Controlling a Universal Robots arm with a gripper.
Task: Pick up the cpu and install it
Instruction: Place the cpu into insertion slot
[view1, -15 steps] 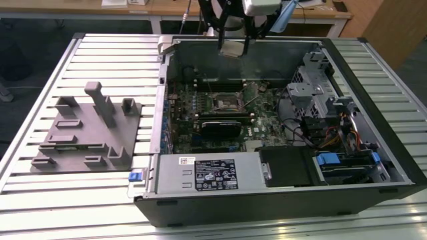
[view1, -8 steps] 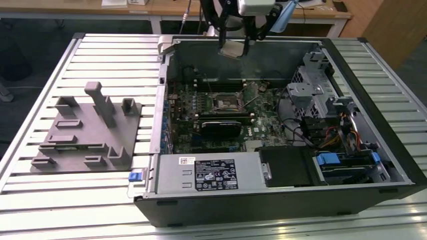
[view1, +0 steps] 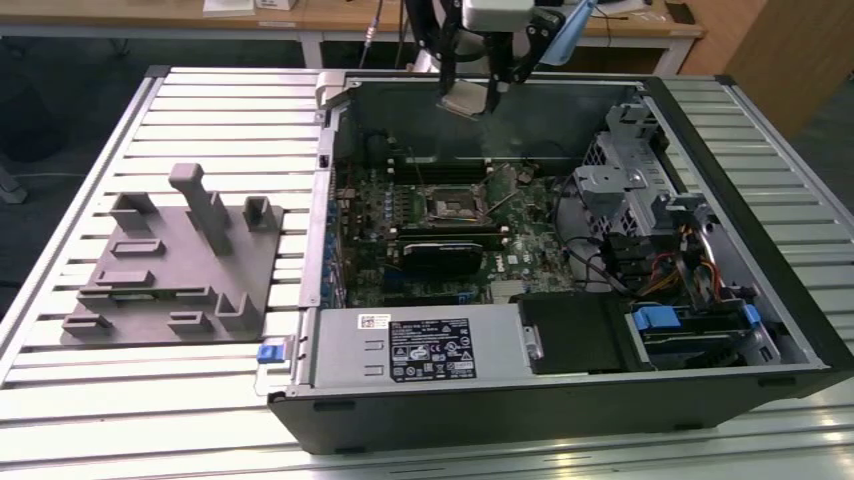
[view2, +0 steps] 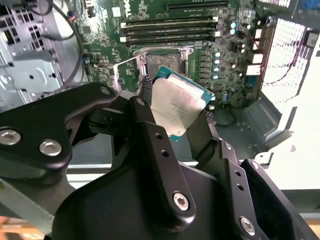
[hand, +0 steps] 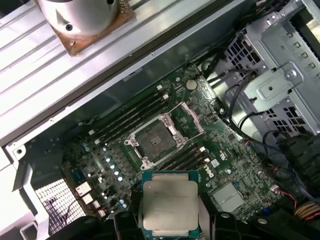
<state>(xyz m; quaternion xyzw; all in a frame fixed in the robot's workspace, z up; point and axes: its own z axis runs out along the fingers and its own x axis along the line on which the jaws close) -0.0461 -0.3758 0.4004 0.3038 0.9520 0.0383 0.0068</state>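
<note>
cpu (view1: 466, 100) is up in the air right now, pinched by its edges between the two black fingers (view2: 150, 130) of the gripper (view1: 474, 98), so the jaws are closed on the chip and nothing else. in the exterior view it hangs above the far end of the open computer case (view1: 561, 410), up near the back wall, and it looks a bit tilted rather than flat. both wrist views show the pale silvery top facing the cameras with the thin greenish rim around it, one finger on each side. below it sits the motherboard (hand: 100, 165), and the dark square socket (hand: 156, 139) is well apart from the chip, no contact at all. the socket looks empty to me, with its metal frame (hand: 191, 118) swung open off to one side. rows of memory slots (view2: 170, 31) run along both sides of the socket. over on the exterior view's left, outside the case, the grey plastic holder blocks (view1: 174, 260) sit on the slatted metal table (view1: 80, 420), well away from the gripper. inside the case, nearest the exterior camera, there's the grey power supply (view1: 420, 345) with a white label, and the drive cage (view1: 641, 150) with a bundle of cables (view1: 667, 270) takes up the exterior view's right side. can't tell exactly how high the chip is over the board.
</note>
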